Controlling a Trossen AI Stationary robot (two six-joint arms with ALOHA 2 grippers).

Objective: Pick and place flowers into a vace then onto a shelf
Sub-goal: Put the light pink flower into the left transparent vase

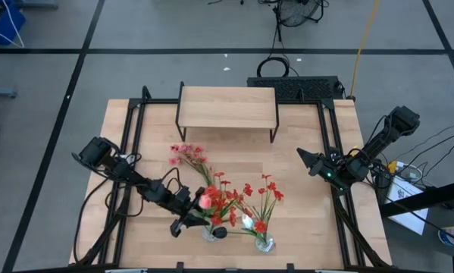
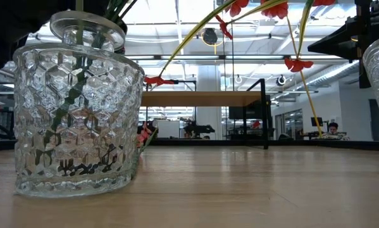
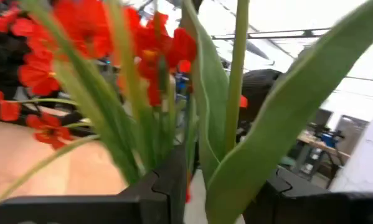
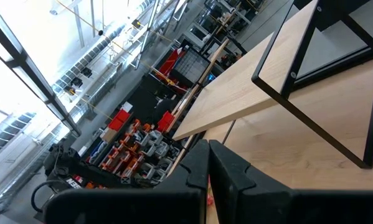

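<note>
Flower stems [image 3: 236, 93] between left hand [image 3: 226, 186] (parted)

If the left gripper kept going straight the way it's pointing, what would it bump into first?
Probably the flowers: green stalks already stand between the left gripper's fingers, at the glass vase. Depth is hard to judge.

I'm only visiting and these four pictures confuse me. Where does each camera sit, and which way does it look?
High view: above the table, looking straight down; shows both arms, the shelf and two vases of flowers.
Low view: at tabletop height, looking level across; a glass vase fills the near left, parts of both arms show above.
Left wrist view: on the left arm, looking past the left tool into stems and leaves.
Right wrist view: on the right arm, past the shut right tool toward the shelf's legs.
Shared: high, low and right wrist views all show the shelf.
</note>
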